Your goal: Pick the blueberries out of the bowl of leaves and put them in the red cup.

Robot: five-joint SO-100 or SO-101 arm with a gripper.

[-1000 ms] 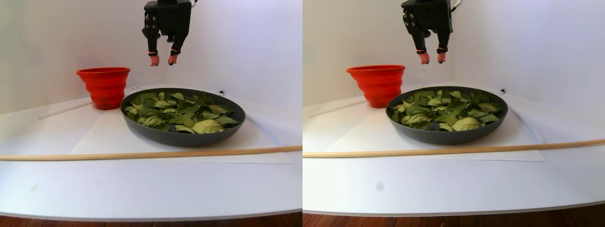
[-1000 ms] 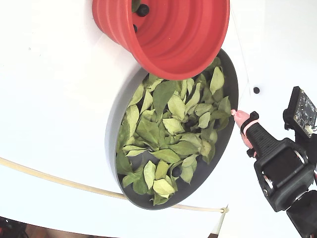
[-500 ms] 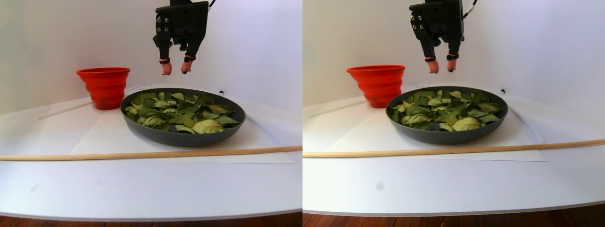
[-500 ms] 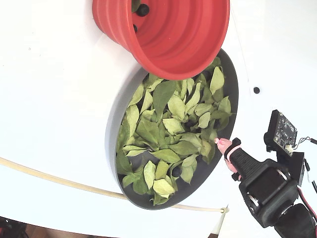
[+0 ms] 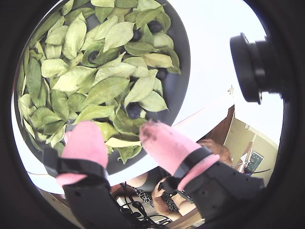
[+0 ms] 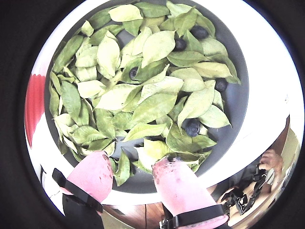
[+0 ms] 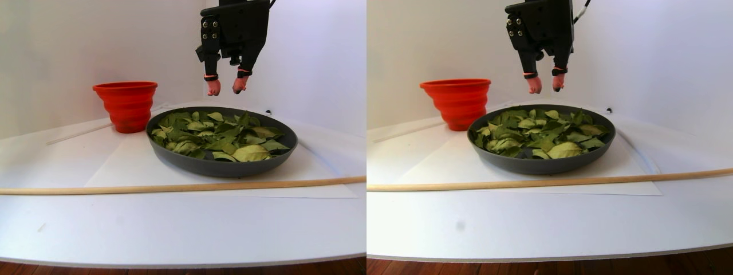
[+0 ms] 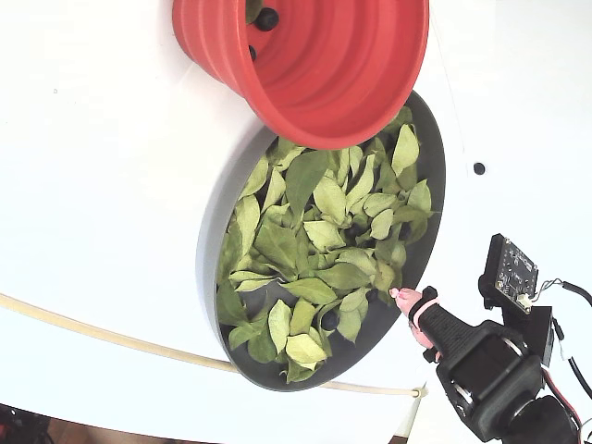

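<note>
Blueberries (image 6: pixel 192 127) lie below the gripper (image 7: pixel 226 86), hovering parted above the bowl (image 7: pixel 223 166).

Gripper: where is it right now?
In the stereo pair view the gripper hangs open above the back of the bowl of leaves, right of the red cup, touching nothing.

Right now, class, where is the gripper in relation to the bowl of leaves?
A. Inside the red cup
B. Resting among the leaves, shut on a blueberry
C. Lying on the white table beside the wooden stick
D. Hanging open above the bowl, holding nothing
D: in the stereo pair view the gripper hangs clear above the leaves in the bowl, and in a wrist view its pink fingertips stand apart with nothing between them.
</note>
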